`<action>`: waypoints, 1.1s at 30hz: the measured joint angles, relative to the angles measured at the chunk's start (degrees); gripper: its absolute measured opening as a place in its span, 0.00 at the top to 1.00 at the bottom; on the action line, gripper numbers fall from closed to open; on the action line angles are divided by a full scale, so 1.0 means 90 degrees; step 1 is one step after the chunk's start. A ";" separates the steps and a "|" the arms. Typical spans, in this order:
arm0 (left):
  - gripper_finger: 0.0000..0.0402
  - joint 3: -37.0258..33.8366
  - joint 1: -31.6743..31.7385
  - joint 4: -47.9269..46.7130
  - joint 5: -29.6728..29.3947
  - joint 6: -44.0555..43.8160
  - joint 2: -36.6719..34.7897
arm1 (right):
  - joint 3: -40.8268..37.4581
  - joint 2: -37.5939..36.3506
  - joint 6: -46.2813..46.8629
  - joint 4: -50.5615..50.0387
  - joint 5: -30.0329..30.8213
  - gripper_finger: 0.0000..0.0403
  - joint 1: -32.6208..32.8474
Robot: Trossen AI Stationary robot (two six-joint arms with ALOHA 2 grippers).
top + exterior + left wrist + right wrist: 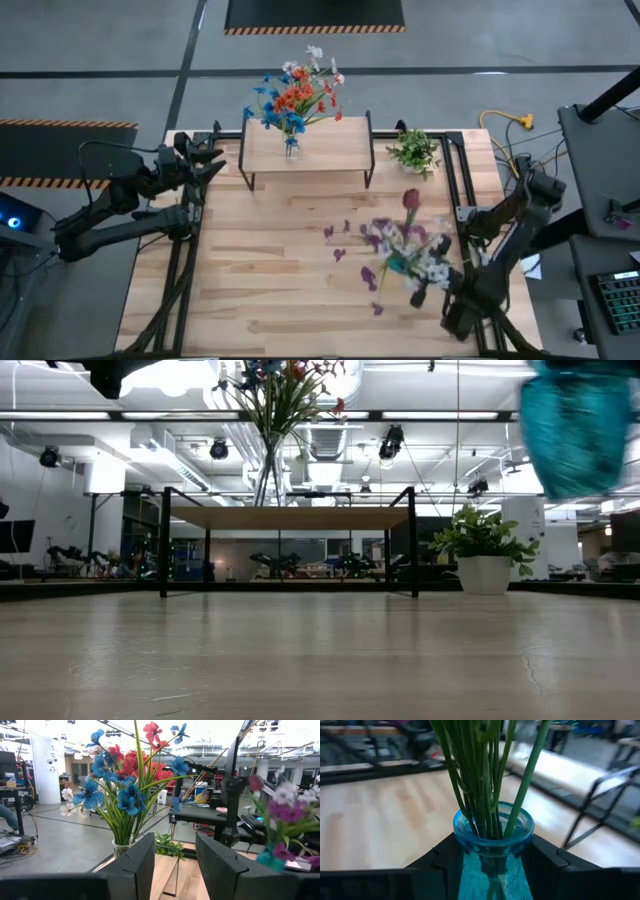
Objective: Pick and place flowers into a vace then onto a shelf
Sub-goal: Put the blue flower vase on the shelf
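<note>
Flowers in blue vase, near desk's right edge, gripped at neck by right pincer. Risk: smooth glass slips, bouquet topples. Left pincer part-open, empty, near shelf.

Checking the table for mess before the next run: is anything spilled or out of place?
No. The purple blooms over the wooden tabletop, left of the blue vase, belong to the bouquet of purple and white flowers gripped by the right gripper.
</note>
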 joint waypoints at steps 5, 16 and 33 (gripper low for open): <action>0.68 0.0000 0.0001 -0.0004 0.0001 0.0000 0.0000 | 0.0013 -0.1274 -0.1459 -0.0019 0.0420 0.62 -0.0931; 0.68 0.0000 0.0002 -0.0117 0.0002 -0.0066 0.0000 | 0.0073 -0.3218 -0.7774 0.4647 -0.1325 0.62 -0.3135; 0.68 0.0005 0.0002 -0.0147 0.0004 -0.0122 -0.0362 | 0.0011 -0.2226 -1.0084 0.7005 -0.5920 0.62 -0.6936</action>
